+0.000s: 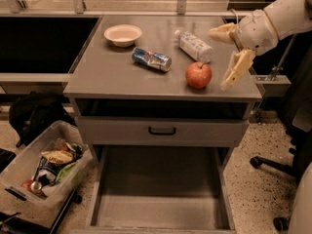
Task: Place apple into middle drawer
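The apple (198,75) stands stem-up on the desk (107,72), close to the front edge and toward the right-hand end as seen from the front. It is just beside the lower finger of the hand (229,50), on the side facing the desk's middle, and not touching it. The hand hangs over the desk's right end with its two fingers spread wide, gripping nothing. Behind the apple lie a plastic bottle (193,45), a dented can (151,59) and a white bowl (123,34), and below the desk top the middle drawer (156,189) stands pulled out.
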Tool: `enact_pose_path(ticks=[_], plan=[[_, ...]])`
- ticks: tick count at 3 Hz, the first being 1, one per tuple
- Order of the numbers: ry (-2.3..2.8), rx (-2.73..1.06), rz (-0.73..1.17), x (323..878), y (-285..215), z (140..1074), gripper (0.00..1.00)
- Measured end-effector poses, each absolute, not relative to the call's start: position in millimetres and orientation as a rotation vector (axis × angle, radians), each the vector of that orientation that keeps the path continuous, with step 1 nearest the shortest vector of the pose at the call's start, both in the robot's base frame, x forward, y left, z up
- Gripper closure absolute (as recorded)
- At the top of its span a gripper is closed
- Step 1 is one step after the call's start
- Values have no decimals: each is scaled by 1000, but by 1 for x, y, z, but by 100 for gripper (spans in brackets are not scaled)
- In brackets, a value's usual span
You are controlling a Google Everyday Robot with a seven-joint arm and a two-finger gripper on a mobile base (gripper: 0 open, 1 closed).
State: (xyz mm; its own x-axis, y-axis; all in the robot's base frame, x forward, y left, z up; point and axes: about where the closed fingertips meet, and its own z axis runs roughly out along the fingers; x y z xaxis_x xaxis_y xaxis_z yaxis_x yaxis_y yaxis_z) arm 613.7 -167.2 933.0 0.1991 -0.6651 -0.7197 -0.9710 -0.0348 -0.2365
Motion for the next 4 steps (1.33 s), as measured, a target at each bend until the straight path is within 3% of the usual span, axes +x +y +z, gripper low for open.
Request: enact_pose_path(ticks=[4], plan=[[1639, -1832, 420, 636, -136, 898, 0]])
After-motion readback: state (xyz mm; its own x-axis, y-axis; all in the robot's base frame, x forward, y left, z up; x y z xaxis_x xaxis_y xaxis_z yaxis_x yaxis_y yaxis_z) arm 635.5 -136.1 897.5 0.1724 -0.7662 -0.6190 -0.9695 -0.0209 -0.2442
